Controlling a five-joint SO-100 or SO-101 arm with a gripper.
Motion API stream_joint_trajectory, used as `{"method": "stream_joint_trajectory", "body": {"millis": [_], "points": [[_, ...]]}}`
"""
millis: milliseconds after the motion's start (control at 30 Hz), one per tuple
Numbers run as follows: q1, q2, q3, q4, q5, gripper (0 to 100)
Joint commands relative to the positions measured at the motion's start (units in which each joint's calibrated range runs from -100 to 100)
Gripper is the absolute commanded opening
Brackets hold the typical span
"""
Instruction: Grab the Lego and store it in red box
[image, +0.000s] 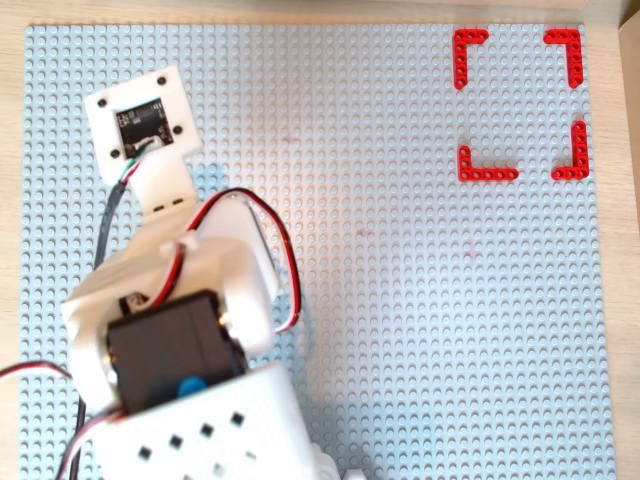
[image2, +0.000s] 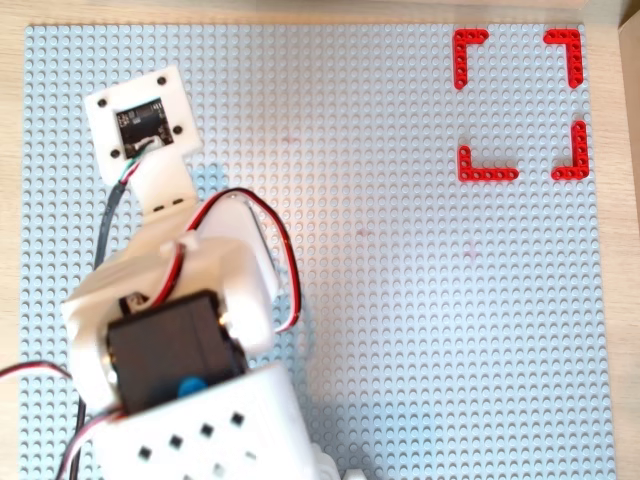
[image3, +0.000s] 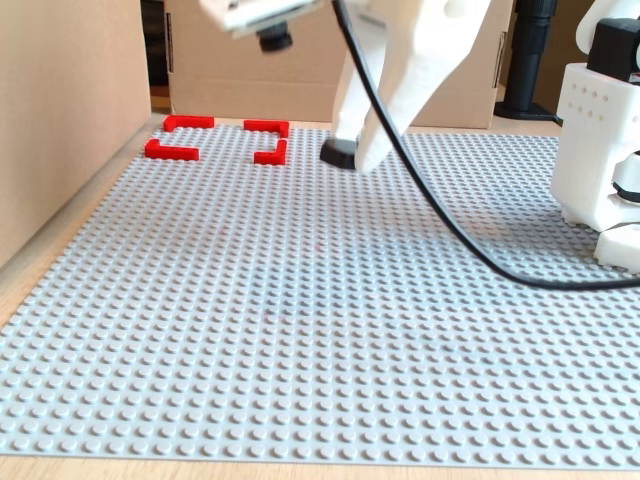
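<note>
From the fixed view, a plain tan wall (image3: 60, 120) stands at the left edge beside my grey studded baseplate (image3: 300, 330), which lies on the pale wooden counter (image3: 30, 300). Farther back on the plate sit the four corners of the red box (image3: 215, 138), with a cardboard box (image3: 250, 70) behind them. Just right of that, my hand (image3: 352, 155) hangs well above the plate, its white fingers (image3: 385, 130) clamped on the dark Lego (image3: 338, 152), which is clear of the studs, well apart from the red box. My black cable (image3: 440, 215) trails to my white base (image3: 600, 150) at the right. Overhead, my arm (image: 180, 330) hides the hand
</note>
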Motion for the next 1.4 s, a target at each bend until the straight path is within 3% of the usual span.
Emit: {"method": "stream_joint_trajectory", "body": {"millis": [0, 133, 433, 833, 1067, 1367], "points": [[2.7, -5.9, -9.5, 7.3, 0.3, 3], [10.2, -9.7, -16.9, 12.2, 2.8, 3], [26.4, -10.6, -23.7, 12.4, 4.2, 3], [30.4, -9.5, -17.5, 0.9, 3.0, 3], [37.2, 2.9, -21.9, -4.8, 2.2, 3], [36.6, 20.5, -30.7, -7.6, 1.7, 3]]}}
